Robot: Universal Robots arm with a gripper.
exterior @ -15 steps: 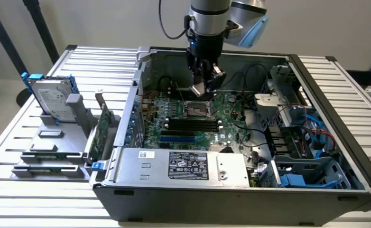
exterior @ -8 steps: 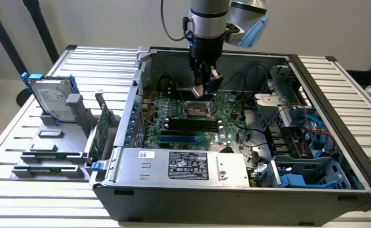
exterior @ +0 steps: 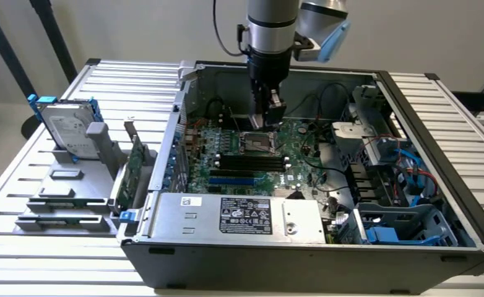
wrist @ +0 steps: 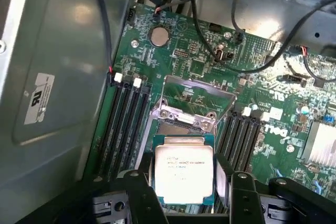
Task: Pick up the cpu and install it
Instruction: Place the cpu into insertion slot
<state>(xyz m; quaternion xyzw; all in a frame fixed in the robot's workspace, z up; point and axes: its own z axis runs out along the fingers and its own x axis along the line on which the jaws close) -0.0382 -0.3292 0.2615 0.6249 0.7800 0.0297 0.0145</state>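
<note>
Jaws are closed on the cpu (wrist: 184,174), which is pinched by two opposite edges with its silver top turned toward the wrist camera. The chip is carried inside the case (exterior: 308,266), just above the board (wrist: 173,51) and close beside the open socket (wrist: 181,128), whose load plate (wrist: 197,95) is flipped up. Placement over the socket is judged to be the step in hand. It is best done with the chip held level, its edges squared to the frame, and no sideways drag across the contacts.
</note>
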